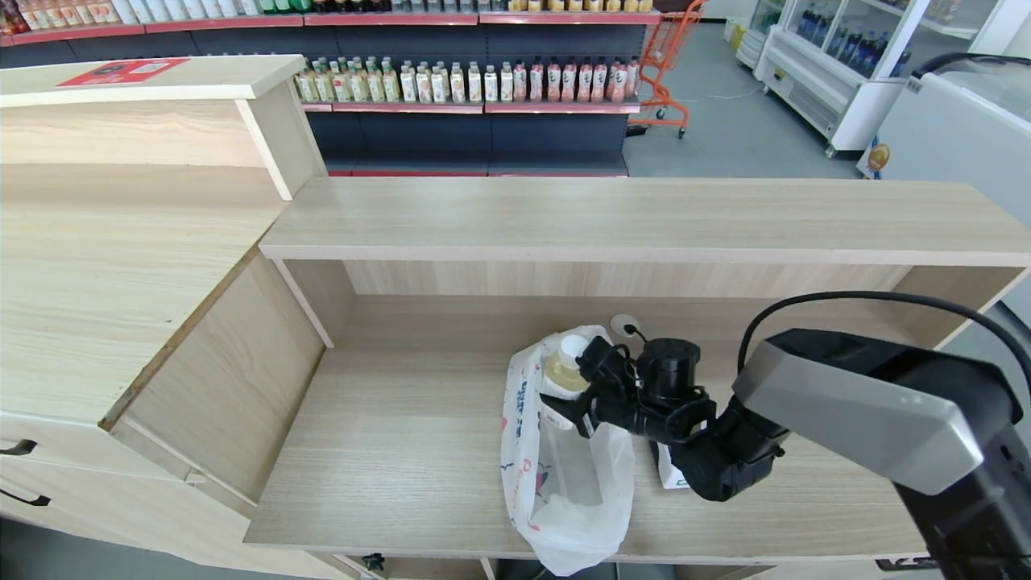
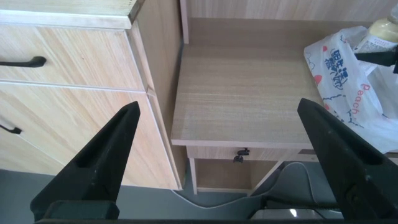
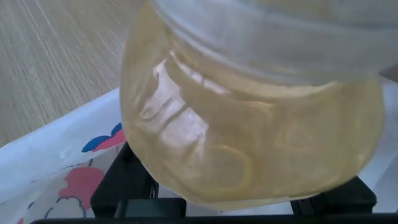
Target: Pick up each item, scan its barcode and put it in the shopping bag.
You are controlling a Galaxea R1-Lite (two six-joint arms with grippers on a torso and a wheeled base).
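Bottle [image 1: 565, 366] of pale yellow, cloudy liquid, clear plastic with a white cap, sits clamped between the fingers of the right gripper [image 1: 581, 380] at the open top of the shopping bag [image 1: 564, 491]. Close up, the bottle [image 3: 249, 112] shows moulded ridges; its pale label is too small to read. The bag is thin white plastic with blue lettering and red and pink figures, standing on the lower wooden counter [image 1: 387, 451]. The left gripper [image 2: 217, 106] hangs spread wide and empty beside the counter's near edge.
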